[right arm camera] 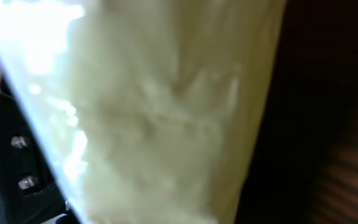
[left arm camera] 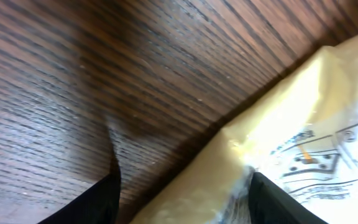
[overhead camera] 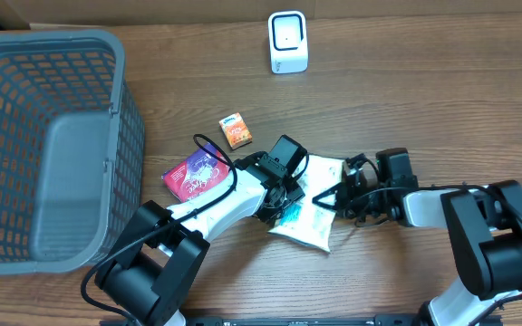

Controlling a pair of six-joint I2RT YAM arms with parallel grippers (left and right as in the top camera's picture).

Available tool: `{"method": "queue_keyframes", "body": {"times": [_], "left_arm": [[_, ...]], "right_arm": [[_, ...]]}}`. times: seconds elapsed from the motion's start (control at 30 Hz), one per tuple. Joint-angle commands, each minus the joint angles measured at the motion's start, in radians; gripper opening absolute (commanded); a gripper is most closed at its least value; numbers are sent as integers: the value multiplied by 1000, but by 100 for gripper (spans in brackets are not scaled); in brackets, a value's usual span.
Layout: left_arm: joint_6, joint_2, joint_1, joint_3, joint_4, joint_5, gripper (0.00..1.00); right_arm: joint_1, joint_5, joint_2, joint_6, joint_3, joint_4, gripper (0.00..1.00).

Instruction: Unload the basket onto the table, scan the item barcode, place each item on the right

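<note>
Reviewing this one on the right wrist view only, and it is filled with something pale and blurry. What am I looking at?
Observer: From overhead it is a white pouch tilted up off the table at the right gripper. The right gripper is shut at the pouch's right edge and seems to pinch it.
Operator: Where is the other arm?
Observer: The left gripper is low over the opposite side of the pouch. It is open, with an edge of the pouch between its fingers.
</note>
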Motion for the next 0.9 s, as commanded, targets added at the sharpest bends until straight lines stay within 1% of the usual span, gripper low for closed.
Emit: {"method": "queue_keyframes", "body": {"times": [0.0, 0.07, 0.27, 0.4, 0.47, 0.5, 0.53, 0.57, 0.6, 0.63, 0.7, 0.8, 0.87], "left_arm": [[5, 33, -2, -10, -17, 20, 59], [5, 33, -2, -10, -16, 24, 59], [5, 33, -2, -10, -16, 35, 59], [5, 33, -2, -10, -15, 37, 60], [5, 33, -2, -10, -16, 37, 62], [5, 33, -2, -10, -15, 37, 62], [5, 33, -2, -10, -13, 37, 63], [5, 33, -2, -10, -11, 37, 63], [5, 33, -2, -10, -8, 37, 63], [5, 33, -2, -10, -6, 37, 63], [5, 33, -2, -10, -5, 37, 63], [6, 33, -2, -10, -6, 37, 63], [6, 33, -2, -10, -6, 37, 63]], "right_arm": [[-54, 61, 16, -207, 77, -50, 4], [-66, 62, 16, -327, 122, -138, 4], [-61, 74, 16, -839, 295, -572, 4], [-61, 195, 16, -1044, 379, -852, 4], [-61, 235, 16, -1105, 402, -948, 5], [-61, 243, 16, -1111, 412, -983, 12], [-61, 245, 16, -1111, 418, -1011, 32], [-61, 245, 16, -1110, 423, -1034, 65], [-61, 245, 16, -1096, 423, -1037, 81], [-61, 242, 16, -1075, 423, -1035, 100], [-61, 243, 16, -1046, 423, -1022, 100], [-62, 242, 16, -1042, 431, -1021, 100], [-71, 245, 16, -980, 443, -1020, 100]]}}
